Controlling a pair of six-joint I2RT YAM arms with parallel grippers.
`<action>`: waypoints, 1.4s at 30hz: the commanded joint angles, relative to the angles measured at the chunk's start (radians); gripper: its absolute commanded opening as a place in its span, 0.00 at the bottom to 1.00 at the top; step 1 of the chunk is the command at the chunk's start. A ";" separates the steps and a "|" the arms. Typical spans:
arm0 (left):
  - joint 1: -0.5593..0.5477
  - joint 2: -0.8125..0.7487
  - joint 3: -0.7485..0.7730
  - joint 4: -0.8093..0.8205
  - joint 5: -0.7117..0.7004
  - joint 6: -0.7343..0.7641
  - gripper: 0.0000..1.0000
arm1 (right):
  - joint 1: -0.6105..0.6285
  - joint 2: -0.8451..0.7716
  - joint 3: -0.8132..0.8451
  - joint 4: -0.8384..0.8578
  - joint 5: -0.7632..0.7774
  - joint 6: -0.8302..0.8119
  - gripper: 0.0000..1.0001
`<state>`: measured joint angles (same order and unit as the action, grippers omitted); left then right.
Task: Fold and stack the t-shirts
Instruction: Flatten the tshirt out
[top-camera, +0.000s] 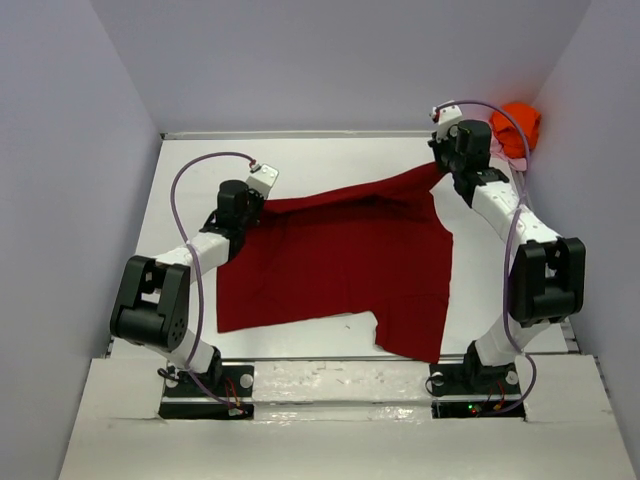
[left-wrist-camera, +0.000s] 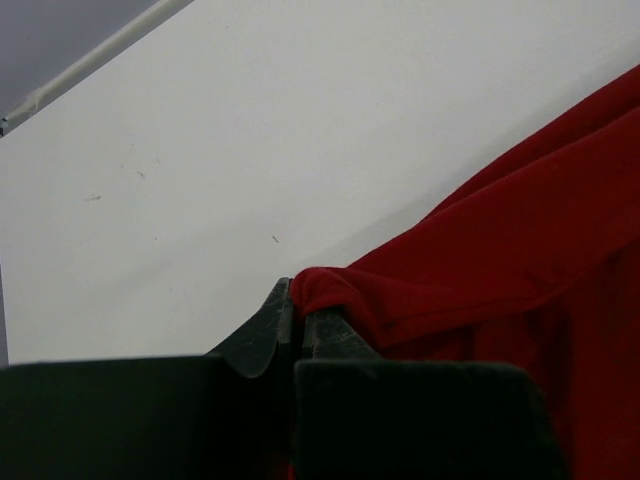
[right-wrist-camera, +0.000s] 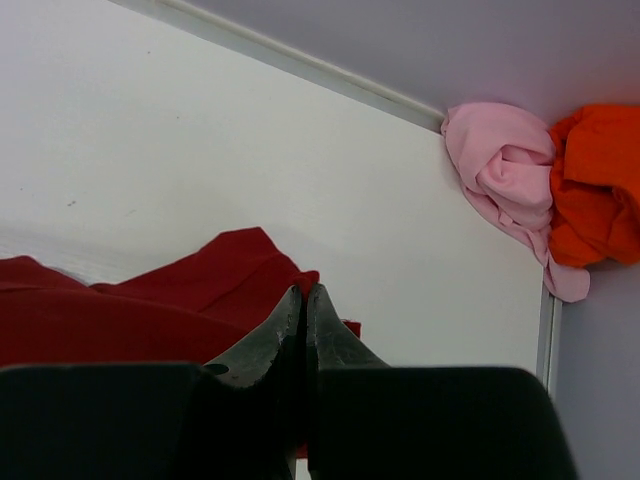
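Left gripper (left-wrist-camera: 297, 305) and right gripper (right-wrist-camera: 303, 300) each pinch only a thin edge of the dark red t-shirt (top-camera: 340, 260), and that is the hazard: should the arms pull unevenly, the fabric could slip from one pinch and collapse into creases, spoiling the fold. Both jaw pairs are clenched almost together. The left holds a rolled hem at the garment's 10 o'clock corner. The right grips the 1 o'clock corner, though little cloth shows between its tips, so that hold seems shallow. The shirt lies spread across the middle of the table (top-camera: 330, 160). The orange t-shirt (right-wrist-camera: 600, 180) and pink t-shirt (right-wrist-camera: 500, 165) sit bunched at 1 o'clock.
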<state>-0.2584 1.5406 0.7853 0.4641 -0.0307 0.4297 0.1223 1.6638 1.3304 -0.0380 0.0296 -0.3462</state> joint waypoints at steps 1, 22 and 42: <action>-0.004 -0.047 0.034 0.033 -0.012 0.006 0.00 | -0.007 -0.013 0.004 0.006 -0.025 0.006 0.00; -0.013 -0.011 0.048 0.010 -0.006 0.004 0.00 | 0.134 0.376 0.139 -0.072 -0.048 0.050 0.37; -0.019 0.009 0.051 0.008 -0.003 0.011 0.00 | 0.068 0.238 -0.005 -0.023 0.061 -0.030 0.46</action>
<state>-0.2733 1.5566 0.7994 0.4458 -0.0311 0.4297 0.1967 1.8778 1.3399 -0.0875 0.0841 -0.3779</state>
